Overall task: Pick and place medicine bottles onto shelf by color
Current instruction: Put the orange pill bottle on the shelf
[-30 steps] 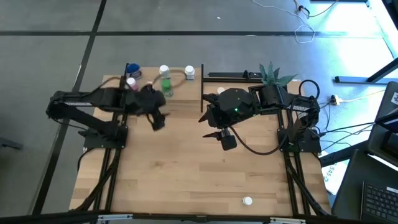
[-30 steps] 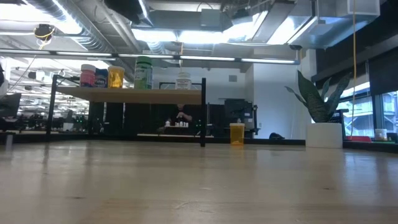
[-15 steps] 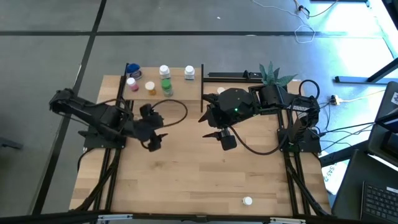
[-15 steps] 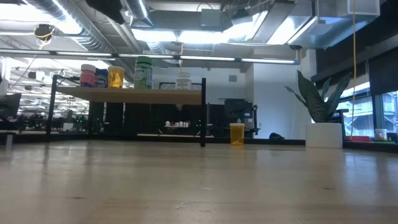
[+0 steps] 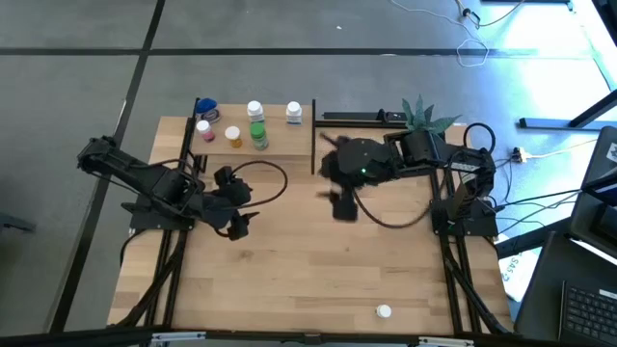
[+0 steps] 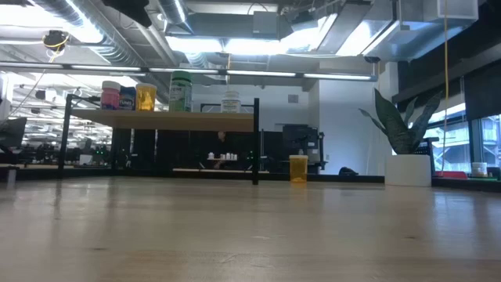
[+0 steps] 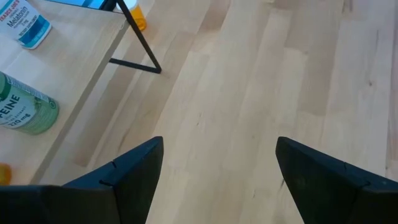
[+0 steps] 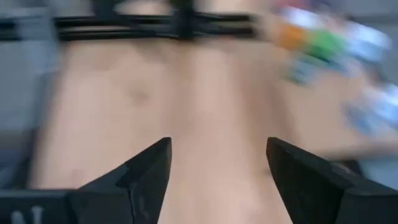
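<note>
Left claw (image 5: 234, 223) holding still in front of shelf (image 5: 275, 136), fingers spread, carrying nothing; right claw (image 5: 343, 207) spread too, swinging toward twelve o'clock for next bottle.

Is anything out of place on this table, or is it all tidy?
Mostly tidy: six bottles stand upright on the shelf. Two strays stand out: a white-capped bottle alone near the table's front edge, and an orange bottle on the tabletop beside the shelf rather than on it. Nothing looks spilled.

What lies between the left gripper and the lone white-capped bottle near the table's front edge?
Only bare tabletop separates the left gripper from that bottle; the high view shows it.
</note>
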`<state>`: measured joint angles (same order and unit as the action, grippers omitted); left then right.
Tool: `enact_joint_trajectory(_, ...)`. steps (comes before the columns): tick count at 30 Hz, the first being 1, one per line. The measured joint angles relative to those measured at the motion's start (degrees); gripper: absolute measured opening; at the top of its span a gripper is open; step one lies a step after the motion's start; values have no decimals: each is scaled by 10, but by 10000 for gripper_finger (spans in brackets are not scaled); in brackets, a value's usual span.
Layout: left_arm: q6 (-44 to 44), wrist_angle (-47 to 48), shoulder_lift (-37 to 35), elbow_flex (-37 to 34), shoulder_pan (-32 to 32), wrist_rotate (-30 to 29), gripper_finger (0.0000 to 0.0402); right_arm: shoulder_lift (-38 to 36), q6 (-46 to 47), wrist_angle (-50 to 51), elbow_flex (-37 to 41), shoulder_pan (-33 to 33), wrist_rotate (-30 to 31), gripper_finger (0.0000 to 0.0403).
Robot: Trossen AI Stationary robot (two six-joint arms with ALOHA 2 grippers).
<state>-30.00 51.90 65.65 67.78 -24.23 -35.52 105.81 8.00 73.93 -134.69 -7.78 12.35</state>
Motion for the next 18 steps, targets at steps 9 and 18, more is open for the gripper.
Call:
enact_joint_trajectory(9, -10, 0, 0, 0, 0, -1, 306, 14, 237, 140, 0, 135, 119, 262)
enact_joint_trajectory(18, -14, -2, 0, 0, 0, -1, 306, 67, 178, 159, 10, 307, -18, 262)
